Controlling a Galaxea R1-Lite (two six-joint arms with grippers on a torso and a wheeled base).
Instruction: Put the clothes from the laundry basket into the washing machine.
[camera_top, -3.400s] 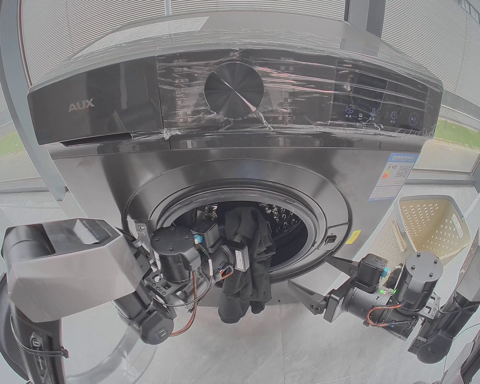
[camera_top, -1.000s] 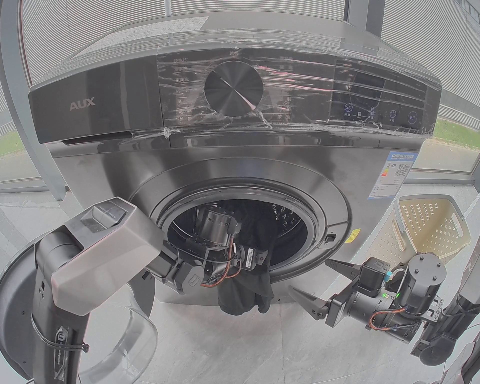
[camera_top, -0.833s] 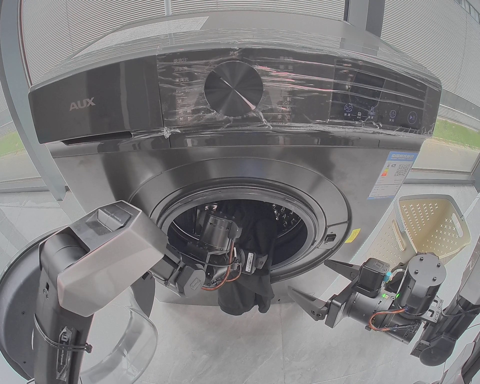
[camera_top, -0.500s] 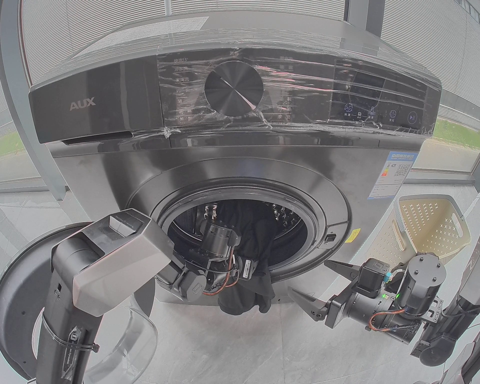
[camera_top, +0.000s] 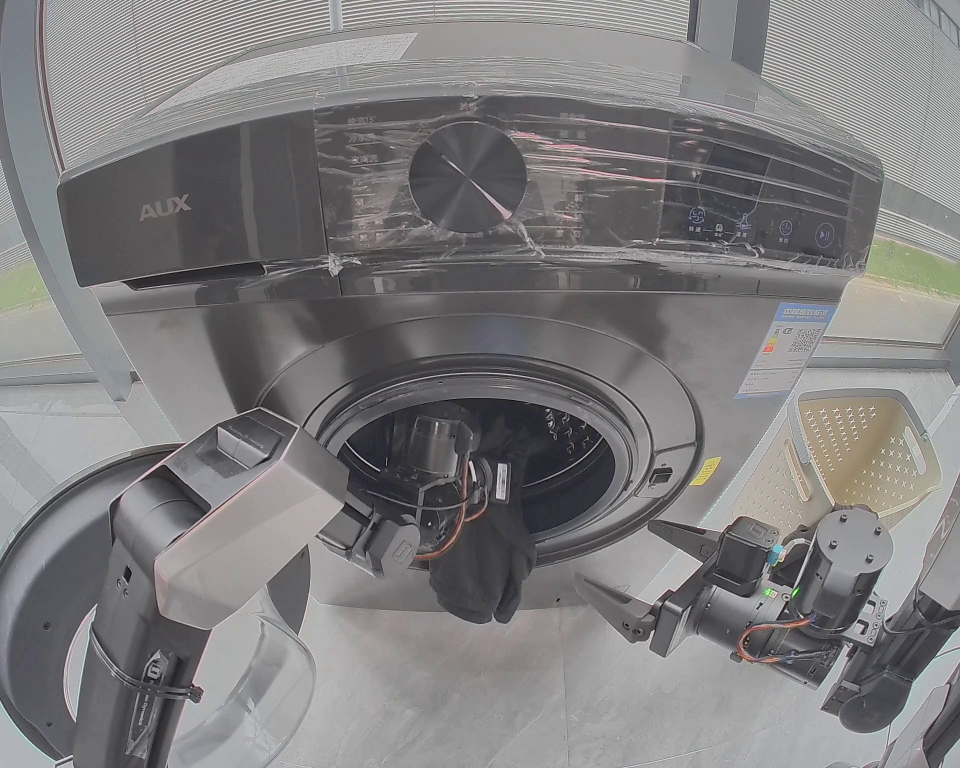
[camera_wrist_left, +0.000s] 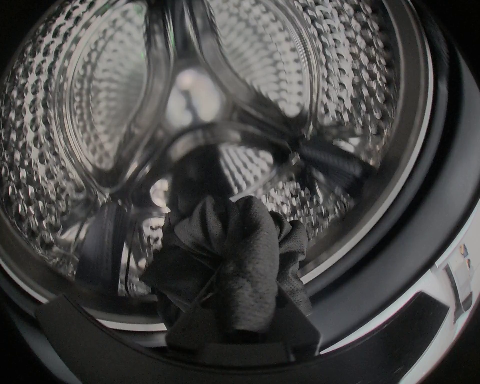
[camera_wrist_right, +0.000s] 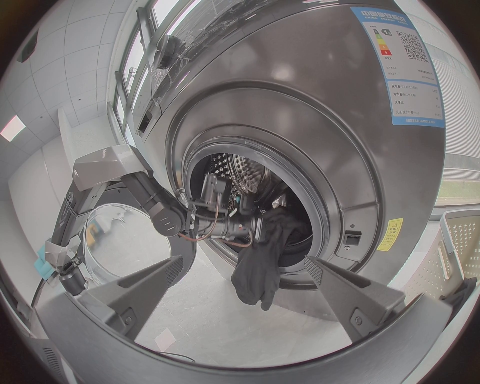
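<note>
Your left claw (camera_top: 497, 485) has pushed from outside into the washing machine (camera_top: 470, 330) mouth. It is clamped on the black garment (camera_top: 485, 570), which droops over the rim at 6 o'clock. Your right claw (camera_top: 618, 556) hangs spread apart at 4 o'clock, with the laundry basket (camera_top: 865, 450) beyond it at 3.
</note>
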